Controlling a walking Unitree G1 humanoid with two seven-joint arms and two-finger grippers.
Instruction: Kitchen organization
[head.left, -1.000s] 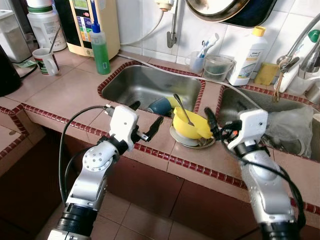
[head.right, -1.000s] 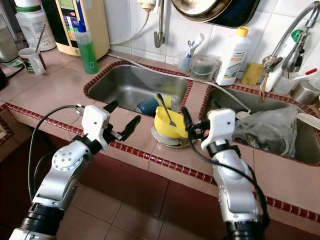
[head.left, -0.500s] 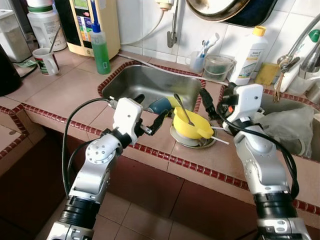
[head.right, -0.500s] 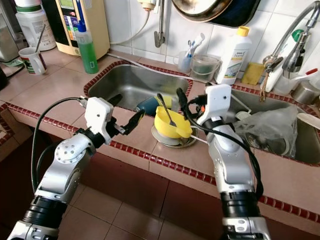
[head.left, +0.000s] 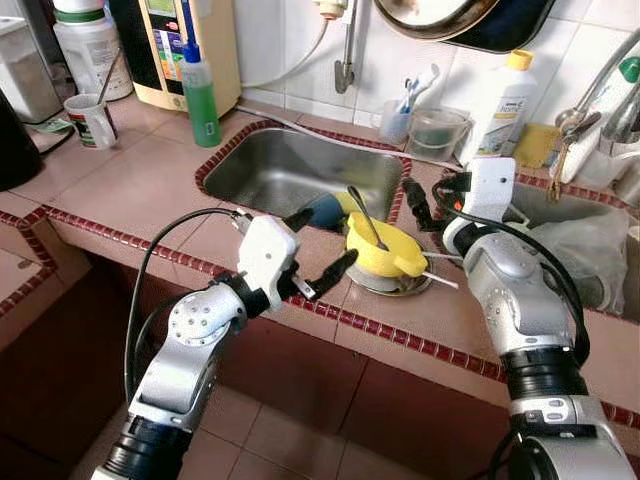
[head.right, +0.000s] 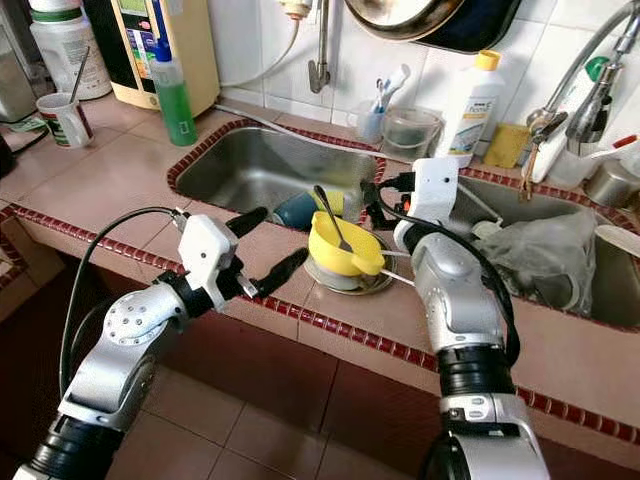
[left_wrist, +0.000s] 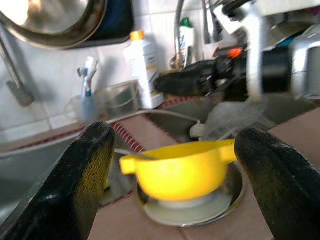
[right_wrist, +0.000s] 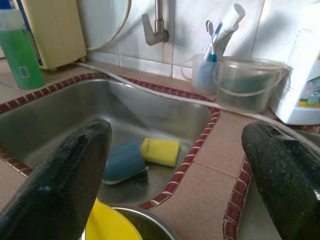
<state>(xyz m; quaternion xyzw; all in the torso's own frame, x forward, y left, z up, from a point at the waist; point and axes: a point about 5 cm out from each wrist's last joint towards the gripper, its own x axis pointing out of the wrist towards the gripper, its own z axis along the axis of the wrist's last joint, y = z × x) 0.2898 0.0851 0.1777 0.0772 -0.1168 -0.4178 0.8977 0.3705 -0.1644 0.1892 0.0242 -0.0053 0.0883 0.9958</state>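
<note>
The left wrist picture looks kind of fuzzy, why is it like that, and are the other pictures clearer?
In the left wrist view the yellow bowl and the black fingers beside it are soft and smeared, and so is the background. The right wrist view is sharper: the yellow sponge in the sink shows clean edges. The left eye view is crisp, with glare on the hanging pan.

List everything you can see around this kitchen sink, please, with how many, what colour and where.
yellow bowl: one, on a metal plate by the sink
spoon: one, metal, in the bowl
metal plate: one, silver, on the counter
blue cup: one, lying in the left sink
sponge: one, yellow, beside the cup
green bottle: one, left of the sink
white bottle: one, yellow cap, against the wall
mug: one, white, far left
clear tub: one, by the wall
left pincer: black, open, left of the bowl
right pincer: black, open, behind the bowl
</note>
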